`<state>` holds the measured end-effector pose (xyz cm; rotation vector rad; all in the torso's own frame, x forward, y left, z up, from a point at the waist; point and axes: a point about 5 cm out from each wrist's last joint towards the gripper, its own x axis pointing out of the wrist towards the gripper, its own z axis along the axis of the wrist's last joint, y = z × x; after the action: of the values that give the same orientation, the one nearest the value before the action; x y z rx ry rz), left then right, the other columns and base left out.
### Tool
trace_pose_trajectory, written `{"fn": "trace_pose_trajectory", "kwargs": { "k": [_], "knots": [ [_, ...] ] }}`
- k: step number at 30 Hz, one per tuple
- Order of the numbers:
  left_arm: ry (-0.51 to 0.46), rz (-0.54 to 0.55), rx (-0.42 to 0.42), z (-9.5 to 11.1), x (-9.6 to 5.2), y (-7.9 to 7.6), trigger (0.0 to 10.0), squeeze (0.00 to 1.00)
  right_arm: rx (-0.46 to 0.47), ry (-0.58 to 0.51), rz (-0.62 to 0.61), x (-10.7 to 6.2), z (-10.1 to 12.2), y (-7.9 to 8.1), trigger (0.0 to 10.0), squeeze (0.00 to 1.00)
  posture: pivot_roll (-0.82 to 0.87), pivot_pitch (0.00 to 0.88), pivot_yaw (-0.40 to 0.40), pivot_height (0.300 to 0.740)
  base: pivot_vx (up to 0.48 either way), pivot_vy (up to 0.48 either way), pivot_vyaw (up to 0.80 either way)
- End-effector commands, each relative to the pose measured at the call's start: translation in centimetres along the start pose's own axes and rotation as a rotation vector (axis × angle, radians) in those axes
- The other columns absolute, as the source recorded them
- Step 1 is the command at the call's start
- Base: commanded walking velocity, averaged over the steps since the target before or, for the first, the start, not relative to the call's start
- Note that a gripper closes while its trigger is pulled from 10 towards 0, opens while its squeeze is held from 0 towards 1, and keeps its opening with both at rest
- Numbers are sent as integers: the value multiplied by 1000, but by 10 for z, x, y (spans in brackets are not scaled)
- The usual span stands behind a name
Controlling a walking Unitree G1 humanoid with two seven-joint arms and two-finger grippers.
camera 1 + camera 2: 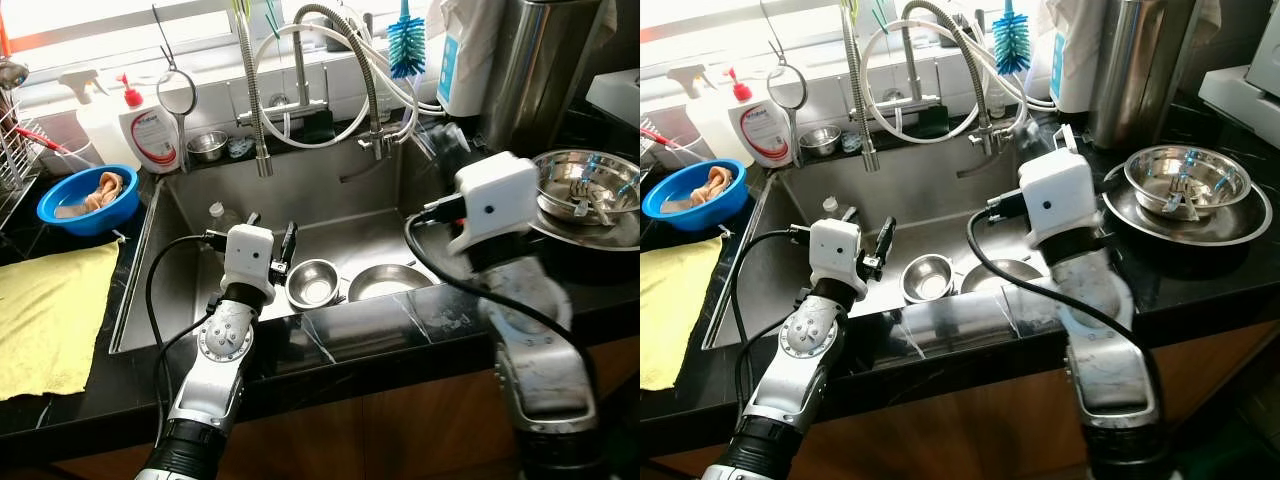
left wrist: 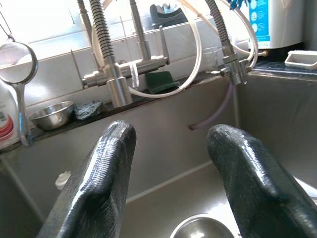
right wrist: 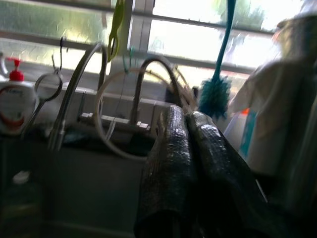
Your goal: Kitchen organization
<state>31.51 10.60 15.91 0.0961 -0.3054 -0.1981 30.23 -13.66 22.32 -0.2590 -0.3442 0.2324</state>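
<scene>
Head views: the left pincer [image 1: 283, 250] hangs over the sink [image 1: 330, 195], just beside the small bowl [image 1: 312, 282] — likely its target. Left wrist view: its fingers [image 2: 99, 178] spread, released, bowl below. Right wrist view: right pincer [image 3: 190, 168] clenched, empty — moving.

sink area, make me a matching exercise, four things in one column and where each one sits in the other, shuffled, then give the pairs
Things:
1. blue bowl
2. yellow cloth
3. small steel bowl
4. teal bottle brush

Places:
A. inside the sink basin, just to the right of the left end effector
B. hanging up by the window, above the taps
C. on the counter to the left of the sink, with a rag in it
D. spread flat on the dark counter at the robot's far left

Pairs: 1-C, 2-D, 3-A, 4-B
</scene>
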Motion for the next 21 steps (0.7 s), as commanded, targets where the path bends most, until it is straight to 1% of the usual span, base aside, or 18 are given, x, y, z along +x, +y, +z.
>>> {"fn": "trace_pose_trajectory", "kwargs": {
  "k": [1,3,5,6,8,10,11,13,14,21],
  "knots": [
    [6,10,19,0,1,3,10000,0,31,12,-1,1,-4,-2,10000,0,-230,0,123,740,0,0,0],
    [7,13,21,0,1,5,10000,0,72,20,-3,3,-7,-4,10000,0,-230,0,122,740,0,0,0],
    [9,14,23,-1,1,5,10000,0,79,27,-8,5,-9,-5,10000,0,-230,0,122,740,0,0,0],
    [12,14,24,-1,1,5,10000,0,75,86,-36,8,-21,-9,10000,0,-227,0,123,740,0,0,0],
    [15,8,25,-1,0,4,10000,0,87,122,-46,9,-30,-11,10000,0,-225,0,123,740,0,0,0],
    [15,6,25,-1,0,4,10000,0,87,142,-44,10,-35,-10,10000,0,-222,0,124,740,0,0,0],
    [15,6,25,-1,1,4,10000,0,112,150,-28,12,-38,-7,10000,0,-224,0,126,740,0,0,0],
    [15,6,26,-1,1,4,10000,0,121,164,-25,13,-42,-5,10000,0,-224,0,126,740,0,0,0],
    [15,6,26,-1,1,4,10000,0,130,187,-26,13,-47,-3,10000,0,-221,0,127,740,0,0,0],
    [13,6,27,-1,1,4,10000,0,163,237,-27,14,-58,1,10000,0,-217,0,125,740,0,0,0]
  ]
}}
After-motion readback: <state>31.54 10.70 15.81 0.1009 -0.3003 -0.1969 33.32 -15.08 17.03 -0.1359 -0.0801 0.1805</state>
